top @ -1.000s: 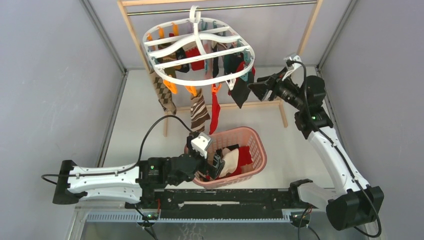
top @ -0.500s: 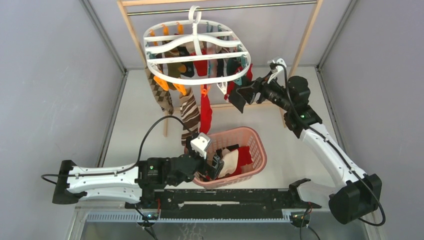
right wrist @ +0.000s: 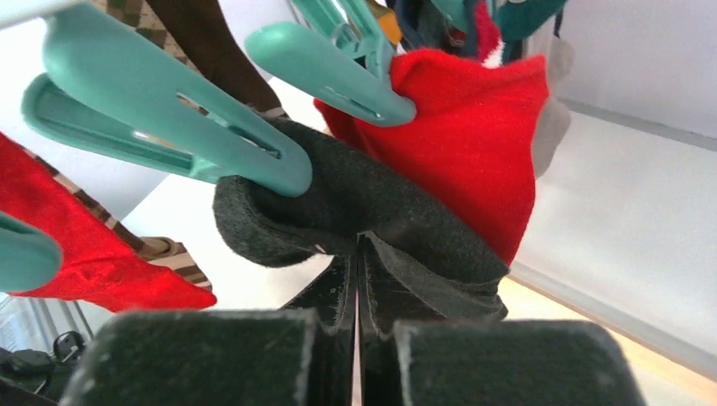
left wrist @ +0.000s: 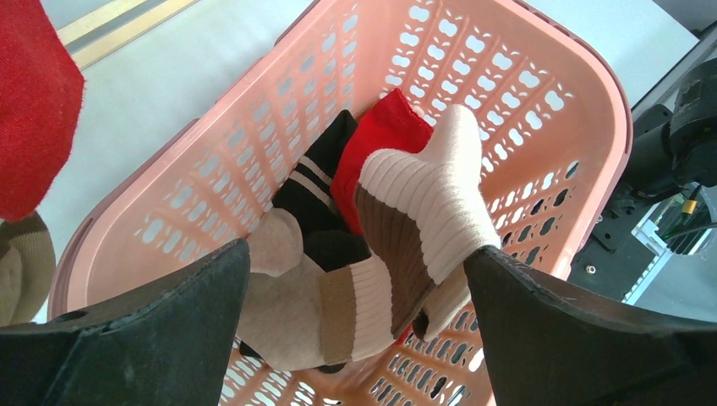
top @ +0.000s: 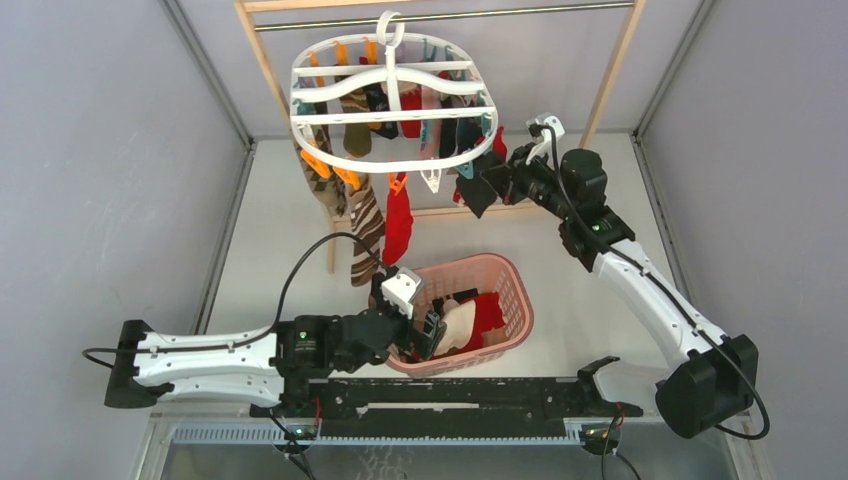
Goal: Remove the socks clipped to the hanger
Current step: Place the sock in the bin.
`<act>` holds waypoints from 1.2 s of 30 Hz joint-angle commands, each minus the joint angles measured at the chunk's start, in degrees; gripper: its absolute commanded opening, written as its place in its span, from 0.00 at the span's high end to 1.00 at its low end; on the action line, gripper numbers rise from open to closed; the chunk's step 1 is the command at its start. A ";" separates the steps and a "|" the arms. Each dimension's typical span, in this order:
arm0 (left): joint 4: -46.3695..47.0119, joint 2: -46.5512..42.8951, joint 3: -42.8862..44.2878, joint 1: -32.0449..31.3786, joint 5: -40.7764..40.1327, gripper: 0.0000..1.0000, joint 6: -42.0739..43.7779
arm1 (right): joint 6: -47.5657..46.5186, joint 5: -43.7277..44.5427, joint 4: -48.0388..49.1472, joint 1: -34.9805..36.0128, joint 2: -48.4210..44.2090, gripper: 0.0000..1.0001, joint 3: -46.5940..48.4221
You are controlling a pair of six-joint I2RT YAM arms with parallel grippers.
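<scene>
White oval hanger [top: 395, 113] aloft, red, black, brown and striped socks [top: 397, 215] clipped beneath.

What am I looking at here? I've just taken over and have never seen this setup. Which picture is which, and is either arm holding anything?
Two robot arms, the left arm and the right arm, are bolted at the near edge of the table. The overhead picture looks down from above and behind them. The other two pictures come from a camera on each wrist.

A white hanger hangs from a wooden-framed rail, with socks clipped to it. The right arm's tool is shut on a black sock that a teal clip holds. The left arm's tool is open and empty, above a pink basket that stands on the table and holds loose socks.
</scene>
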 commanded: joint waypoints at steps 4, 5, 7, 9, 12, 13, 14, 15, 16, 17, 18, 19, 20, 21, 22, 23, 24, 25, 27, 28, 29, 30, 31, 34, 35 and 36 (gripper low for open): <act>1.08 -1.17 4.34 -0.73 -1.40 0.00 0.79 | 0.25 6.41 -1.15 -1.78 -3.59 1.00 2.51; 1.09 -1.05 4.34 -0.78 -1.42 0.00 0.77 | 0.66 7.09 -1.18 -2.41 -3.94 1.00 2.47; 1.06 -1.10 4.34 -0.90 -1.50 0.00 0.72 | 1.74 8.23 -2.88 -4.05 -4.56 1.00 2.55; 1.08 -1.10 4.34 -1.09 -1.59 0.00 0.69 | 3.02 8.86 -3.92 -6.37 -5.03 1.00 2.48; 0.98 -1.07 4.36 -1.17 -1.67 0.00 0.75 | 4.58 8.65 -4.42 -9.12 -5.46 1.00 2.47; 1.00 -1.10 4.41 -1.29 -1.73 0.00 0.81 | 4.90 8.64 -4.50 -9.75 -5.59 1.00 2.42; 1.04 -1.10 4.41 -1.27 -1.77 0.00 0.78 | 5.15 8.72 -4.53 -10.28 -5.76 1.00 2.51; 1.00 -1.06 4.43 -1.33 -1.78 0.00 0.79 | 5.45 8.80 -4.60 -10.87 -5.91 1.00 2.46; 0.99 -1.10 4.38 -1.28 -1.78 0.00 0.80 | 5.69 8.94 -4.66 -11.40 -6.03 1.00 2.46; 1.00 -1.09 4.37 -1.27 -1.78 0.00 0.82 | 6.03 8.90 -4.74 -11.98 -6.14 1.00 2.49; 1.00 -1.10 4.34 -1.26 -1.78 0.00 0.83 | 6.24 8.42 -4.79 -12.45 -6.21 1.00 2.42; 1.00 -1.10 4.34 -1.35 -1.78 0.00 0.78 | 6.40 7.63 -4.79 -12.81 -6.30 1.00 2.46; 1.00 -1.18 4.27 -1.36 -1.82 0.00 0.72 | 6.29 6.25 -4.71 -13.06 -6.43 1.00 2.47; 1.00 -1.19 4.25 -1.40 -1.86 0.00 0.70 | 5.99 4.58 -4.87 -13.21 -6.74 0.96 2.47; 0.99 -1.24 4.13 -1.36 -1.87 0.00 0.73 | 5.76 3.15 -5.37 -13.17 -7.21 0.85 2.47; 1.00 -1.32 4.08 -1.36 -1.90 0.00 0.67 | 5.63 1.79 -5.82 -13.15 -7.82 0.71 2.47; 1.00 -1.26 4.01 -1.36 -1.95 0.00 0.63 | 5.50 0.14 -6.71 -12.96 -8.65 0.56 2.42; 1.00 -1.26 3.99 -1.43 -1.95 0.00 0.62 | 5.02 -0.77 -7.03 -12.67 -9.83 0.48 2.09; 1.00 -1.28 3.98 -1.36 -1.89 0.00 0.58 | 4.29 -0.91 -7.57 -11.92 -12.79 0.34 1.01; 0.98 -1.28 3.97 -1.47 -1.87 0.00 0.54 | 4.09 -1.28 -7.46 -11.72 -14.27 0.27 0.26; 0.99 -1.26 3.99 -1.48 -1.87 0.00 0.53 | 3.95 -2.05 -7.29 -11.53 -15.38 0.17 -0.50; 1.00 -1.28 3.99 -1.44 -1.94 0.00 0.50 | 3.63 -3.14 -7.37 -11.37 -16.12 0.06 -0.96; 1.00 -1.28 3.94 -1.52 -1.95 0.00 0.42 | 3.19 -4.13 -7.75 -11.10 -16.44 0.01 -1.09; 1.00 -1.36 4.06 -1.71 -1.87 0.00 0.34 | 1.37 -6.27 -7.84 -9.96 -16.23 0.00 -1.51; 1.00 -1.42 4.07 -1.77 -1.87 0.00 0.28 | 0.90 -6.28 -7.67 -9.45 -15.72 0.00 -1.61; 0.95 -1.58 4.15 -1.90 -1.87 0.00 0.28 | 0.51 -5.97 -7.43 -8.97 -15.23 0.00 -1.58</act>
